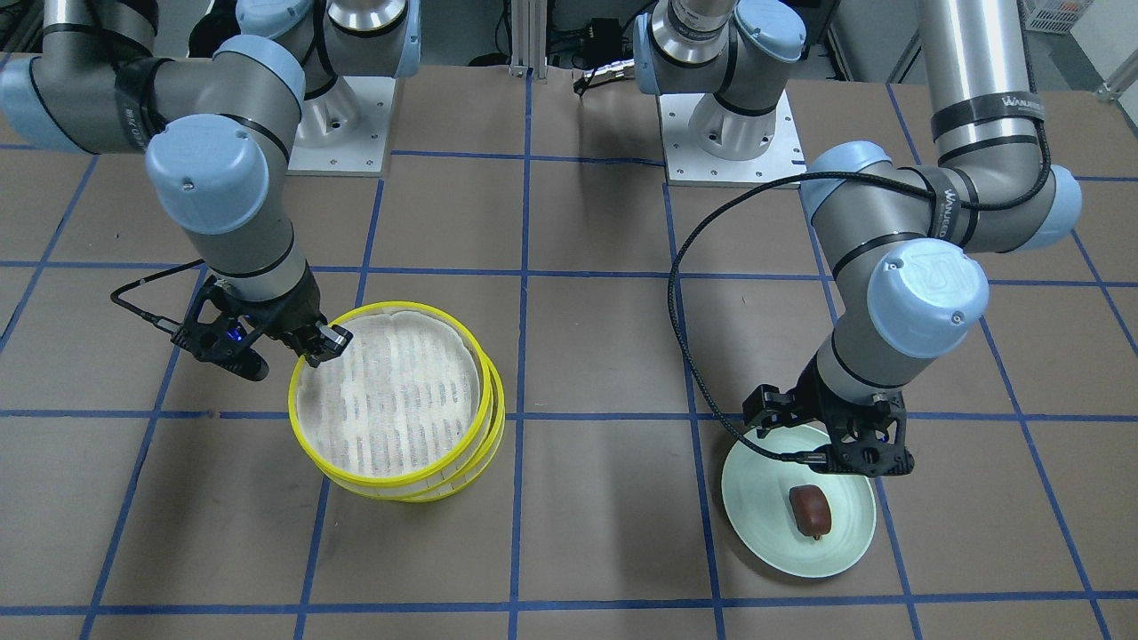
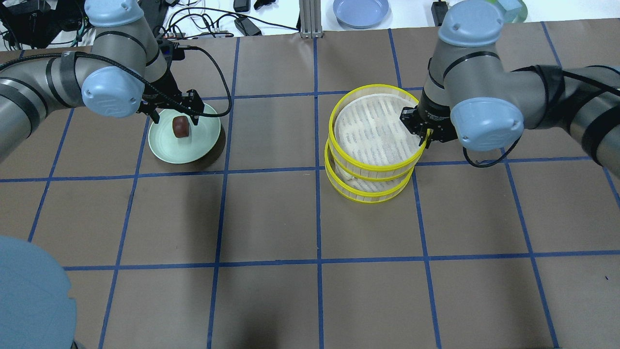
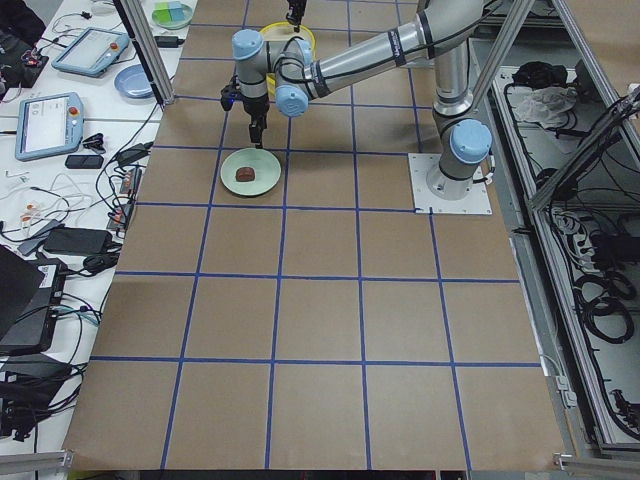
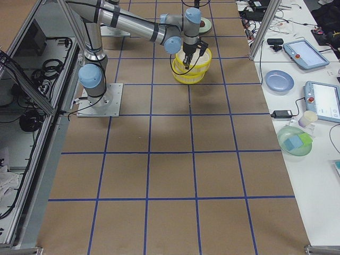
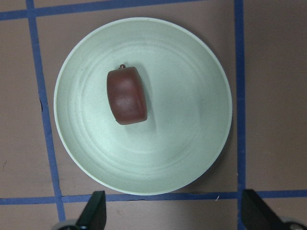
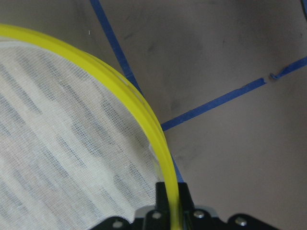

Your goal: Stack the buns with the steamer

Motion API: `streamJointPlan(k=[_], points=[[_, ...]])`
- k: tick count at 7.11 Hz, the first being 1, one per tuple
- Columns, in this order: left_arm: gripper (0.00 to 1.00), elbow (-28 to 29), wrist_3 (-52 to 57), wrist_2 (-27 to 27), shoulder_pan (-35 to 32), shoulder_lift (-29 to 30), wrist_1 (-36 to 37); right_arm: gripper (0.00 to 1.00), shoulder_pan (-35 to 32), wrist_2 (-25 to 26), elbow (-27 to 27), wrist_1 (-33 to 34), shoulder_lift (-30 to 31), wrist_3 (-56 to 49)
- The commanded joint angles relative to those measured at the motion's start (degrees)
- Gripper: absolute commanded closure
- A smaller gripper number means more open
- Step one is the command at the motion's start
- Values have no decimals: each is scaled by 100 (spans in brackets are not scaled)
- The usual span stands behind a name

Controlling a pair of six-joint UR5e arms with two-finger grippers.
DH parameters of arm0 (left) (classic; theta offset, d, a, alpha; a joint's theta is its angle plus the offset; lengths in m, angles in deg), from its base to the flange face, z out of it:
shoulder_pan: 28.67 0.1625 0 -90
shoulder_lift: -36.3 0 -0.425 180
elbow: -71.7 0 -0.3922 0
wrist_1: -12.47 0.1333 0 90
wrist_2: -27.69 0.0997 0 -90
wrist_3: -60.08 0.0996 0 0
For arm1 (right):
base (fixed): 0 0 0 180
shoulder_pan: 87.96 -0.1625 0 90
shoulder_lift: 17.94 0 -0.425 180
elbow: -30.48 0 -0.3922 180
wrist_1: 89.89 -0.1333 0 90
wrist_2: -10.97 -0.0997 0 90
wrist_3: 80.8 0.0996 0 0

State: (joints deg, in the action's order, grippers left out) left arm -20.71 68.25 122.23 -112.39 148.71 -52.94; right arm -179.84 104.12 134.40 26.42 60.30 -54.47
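The steamer is two yellow-rimmed trays with white cloth lining. My right gripper is shut on the rim of the upper tray, as the right wrist view shows. It holds that tray tilted and offset over the lower tray. The dark reddish-brown bun lies on the pale green plate. My left gripper hangs open and empty above it. The cream-white bun is hidden.
The table is brown with blue tape lines. The two arm bases stand at its robot side. A blue plate and cables lie on the bench beyond the table. Tablets and bowls lie on a side bench.
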Motion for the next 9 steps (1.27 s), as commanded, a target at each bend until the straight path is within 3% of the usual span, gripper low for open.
streamJointPlan(k=[1,3,4,6,7,8,9], points=[[1,-14,-61,-32,198,349,525,100,-75,-25,6,173,-195,91],[5,-5,-139,-76,391,710,792,100,-84,28,6,85,-152,108],[25,4,-332,-381,470,833,871,100,-75,28,6,24,-143,100],[23,65,-490,-516,471,1044,872,100,-75,28,6,-187,-117,100],[30,74,-518,-594,471,1098,898,100,-75,2,6,-675,-99,74],[39,74,-518,-804,471,1142,916,100,-75,10,6,-723,-82,56],[73,74,-518,-806,471,1151,907,100,-75,28,6,-724,-82,56]])
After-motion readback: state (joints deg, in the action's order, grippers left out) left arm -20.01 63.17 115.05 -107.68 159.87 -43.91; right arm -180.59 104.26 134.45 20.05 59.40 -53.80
